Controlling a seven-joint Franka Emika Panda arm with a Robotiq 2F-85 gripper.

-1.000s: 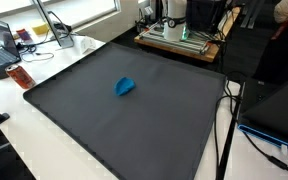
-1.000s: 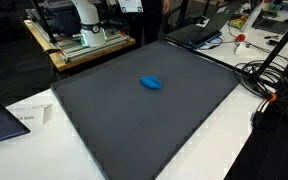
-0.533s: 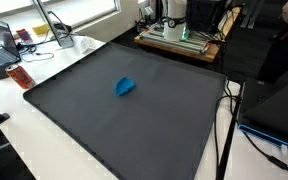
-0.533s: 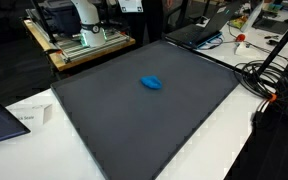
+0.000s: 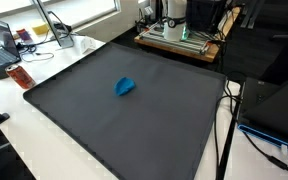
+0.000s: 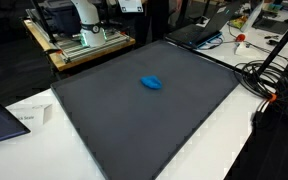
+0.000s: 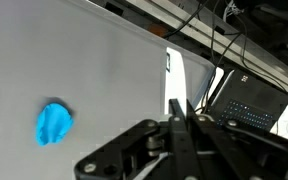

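In the wrist view we see the gripper (image 7: 180, 112) with its jaws pressed together and a thin white thing between them. The blue lump (image 7: 53, 123) lies well apart from it, off to one side on the mat (image 7: 114, 70). In both exterior views we find the same lump (image 5: 126, 87) (image 6: 151, 83) near the middle of the dark mat, which covers a white table (image 5: 24, 130). A laptop (image 7: 250, 106) sits beyond the mat's edge.
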